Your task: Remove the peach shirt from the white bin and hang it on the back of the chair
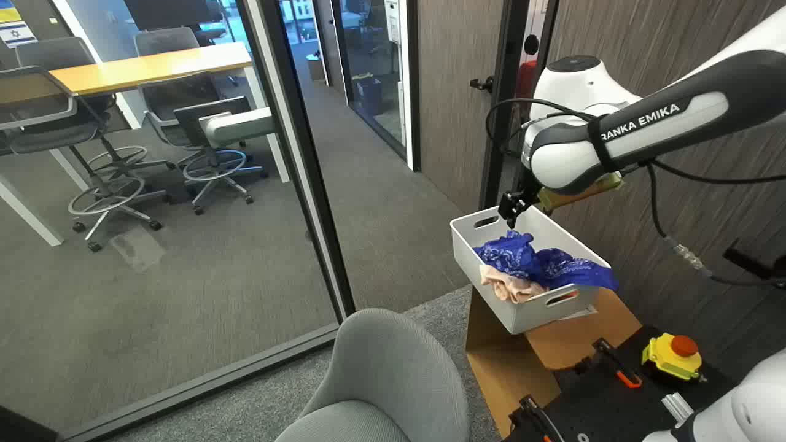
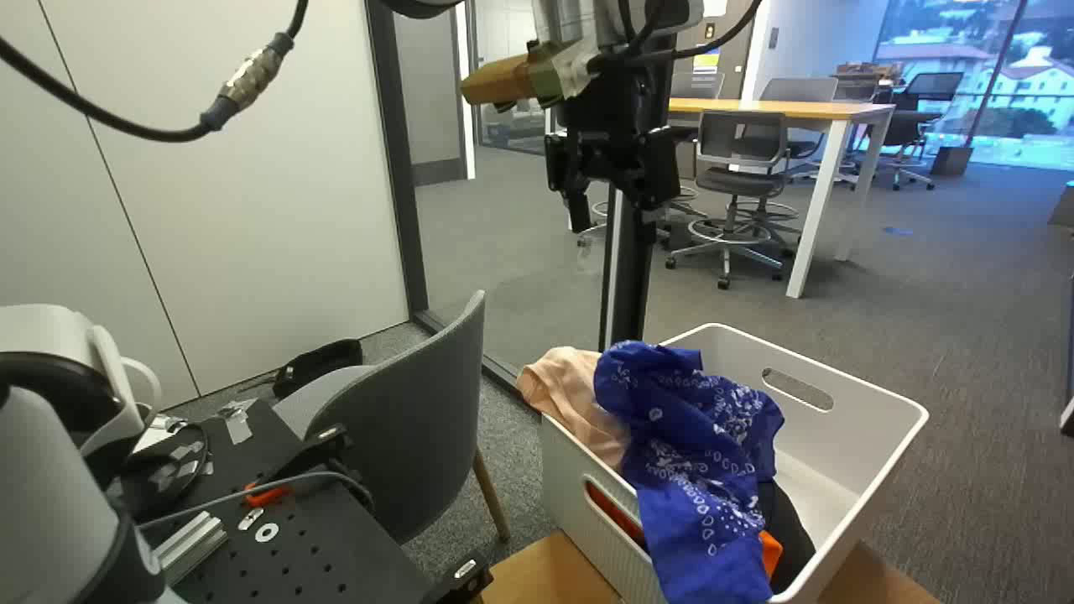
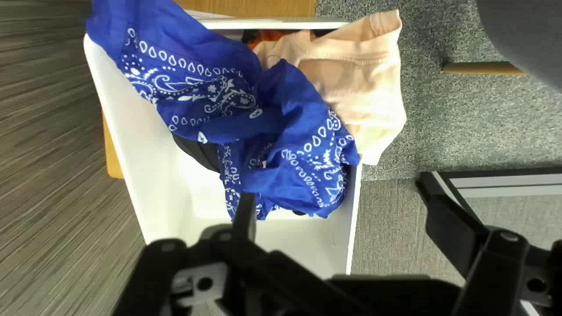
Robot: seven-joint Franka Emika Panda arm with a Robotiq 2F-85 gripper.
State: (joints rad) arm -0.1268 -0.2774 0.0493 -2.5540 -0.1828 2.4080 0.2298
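Peach shirt (image 3: 364, 83) lies in the white bin (image 2: 864, 428), spilling over its rim, partly under blue bandana-print cloth (image 3: 298, 145); probably light and limp, best pinched at the overhang. The end effector (image 2: 614, 220) hangs spread, empty.

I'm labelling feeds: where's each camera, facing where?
In an exterior view: high, looking down past grey chair at white bin; arm, base show.
In an exterior view: near bin, looking across it toward office table; base, gripper show.
Wrist view: above bin, facing down at peach shirt; fingers show.
Both exterior views share bin, chair, gripper.
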